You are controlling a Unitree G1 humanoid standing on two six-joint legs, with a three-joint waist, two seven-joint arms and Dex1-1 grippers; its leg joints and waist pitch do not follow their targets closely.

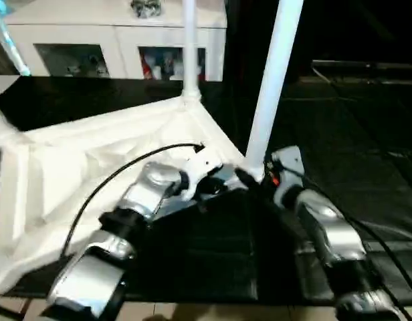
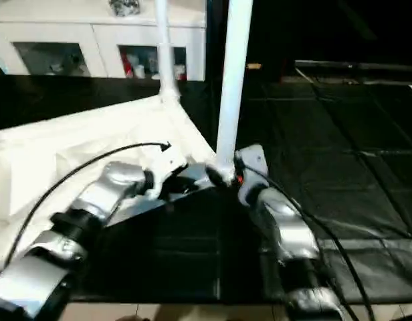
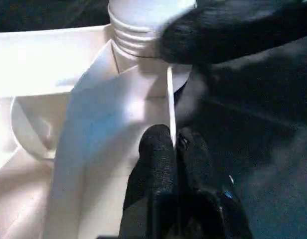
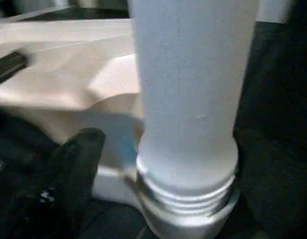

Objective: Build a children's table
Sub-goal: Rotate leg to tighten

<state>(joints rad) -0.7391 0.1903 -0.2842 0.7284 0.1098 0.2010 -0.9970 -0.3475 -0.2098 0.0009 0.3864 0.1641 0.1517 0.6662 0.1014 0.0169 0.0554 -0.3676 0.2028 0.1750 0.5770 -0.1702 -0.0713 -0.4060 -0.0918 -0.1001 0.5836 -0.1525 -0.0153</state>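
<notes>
Tabletop: I see the white ribbed plastic tabletop lying underside up on the black mat.
Far leg: 1 long white tapered tube leg stands upright in the far corner socket.
Near leg: a 2nd white tube leg stands a little tilted in the near corner socket; I can see thread rings above the socket, so I judge it not fully screwed home.
Left gripper: fingers pinched shut on the thin edge of the tabletop beside that socket.
Right gripper: at the base of the near leg; I cannot tell how far its fingers stand apart, but they are not gripping.
Advice: I would keep the tabletop pinned, straighten the leg, then regrip low and twist until the threads vanish.
</notes>
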